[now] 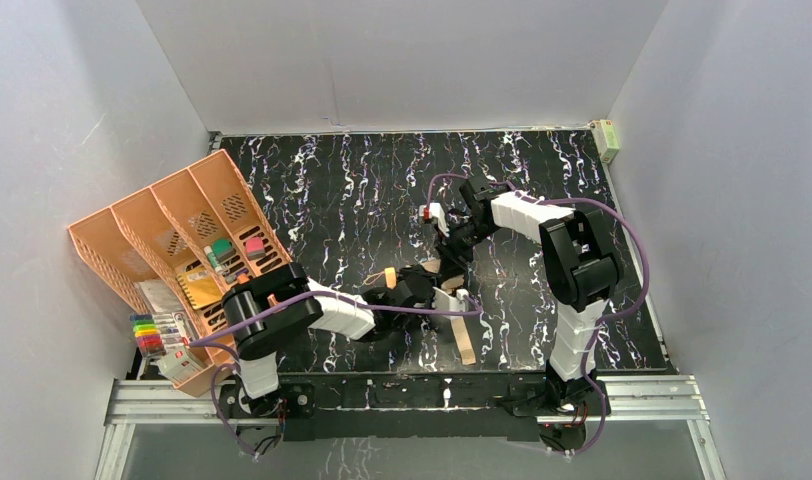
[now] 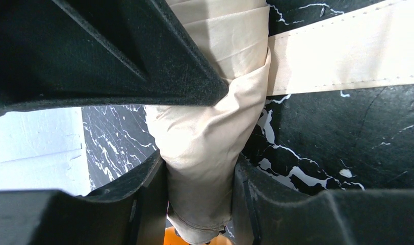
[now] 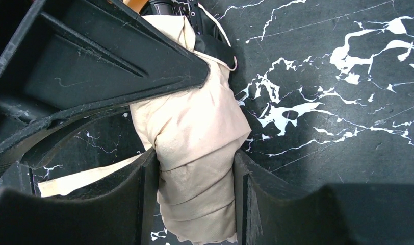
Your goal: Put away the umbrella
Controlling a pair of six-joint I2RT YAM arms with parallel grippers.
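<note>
The umbrella (image 1: 434,270) lies folded near the middle of the black marbled table, its tan canopy (image 2: 205,148) bunched and its tan strap (image 1: 466,340) trailing toward the near edge. My left gripper (image 2: 200,176) is shut on the canopy, with fabric pressed against both fingers; the strap (image 2: 347,51) runs off to the right. My right gripper (image 3: 195,171) is also shut on the wrapped canopy (image 3: 195,127), from the far side. In the top view the left gripper (image 1: 420,288) and the right gripper (image 1: 450,258) meet over the umbrella. The orange handle is visible beside the left gripper.
An orange plastic organizer (image 1: 182,235) lies tilted at the left edge of the table, holding small items, with a set of coloured markers (image 1: 157,335) beside it. A small pale box (image 1: 609,140) sits at the back right corner. White walls enclose the table.
</note>
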